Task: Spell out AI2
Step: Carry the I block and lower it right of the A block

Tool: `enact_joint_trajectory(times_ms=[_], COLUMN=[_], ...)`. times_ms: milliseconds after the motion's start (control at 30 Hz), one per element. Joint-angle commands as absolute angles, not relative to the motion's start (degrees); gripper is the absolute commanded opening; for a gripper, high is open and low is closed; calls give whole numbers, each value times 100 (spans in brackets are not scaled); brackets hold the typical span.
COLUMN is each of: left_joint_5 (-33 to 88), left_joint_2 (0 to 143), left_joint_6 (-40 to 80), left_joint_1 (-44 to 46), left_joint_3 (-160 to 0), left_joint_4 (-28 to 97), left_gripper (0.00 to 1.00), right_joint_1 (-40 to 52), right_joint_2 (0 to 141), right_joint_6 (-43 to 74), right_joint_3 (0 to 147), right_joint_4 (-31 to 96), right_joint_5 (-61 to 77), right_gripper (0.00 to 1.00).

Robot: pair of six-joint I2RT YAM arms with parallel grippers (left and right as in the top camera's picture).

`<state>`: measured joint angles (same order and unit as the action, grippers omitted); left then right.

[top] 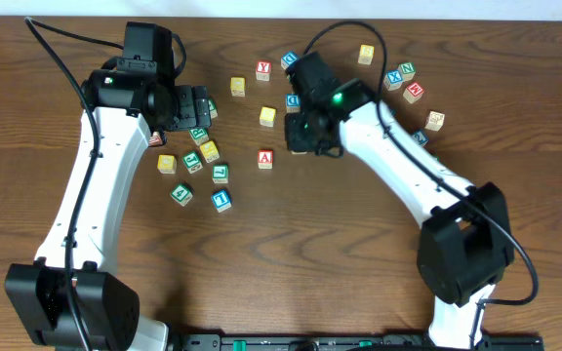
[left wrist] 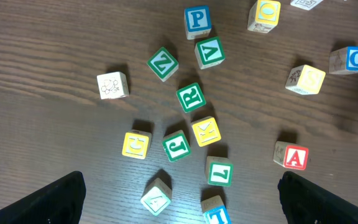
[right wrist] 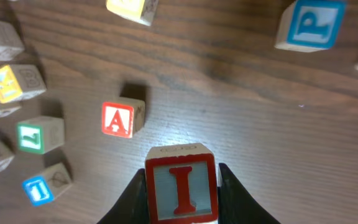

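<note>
The right claw (right wrist: 182,194) is clamped on the I cube (right wrist: 181,186). The A cube (right wrist: 118,119) sits on the tabletop (right wrist: 278,124) just ahead and left of it, so the I belongs on A's right. The left claw (left wrist: 182,202) hangs wide and empty. I cannot pick out the 2.

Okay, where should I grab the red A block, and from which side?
Take the A cube by two opposite side faces, coming straight down from above. It sits flat, A face up, clear of even the nearest green cube, so there should be room down either pair of sides.
</note>
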<state>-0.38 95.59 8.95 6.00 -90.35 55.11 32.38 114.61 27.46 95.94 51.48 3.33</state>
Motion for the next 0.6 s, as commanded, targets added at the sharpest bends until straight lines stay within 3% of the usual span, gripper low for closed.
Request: enact_joint_trajectory(times_ms=[0, 567], left_joint_5=[-110, -110], left_joint_2=[9504, 9504], left_joint_6=[858, 858], left_joint_1=[569, 569], left_joint_3=[-9153, -9153], left_joint_4=[5522, 5522], left_gripper=[98, 98], right_joint_1=[3400, 3782], right_joint_2=[11544, 11544], right_joint_6=[3214, 3277], right_joint_3=[9209, 8053], right_joint_4=[4901, 3179], right_joint_5=[-123, -753], right_gripper=[21, 19])
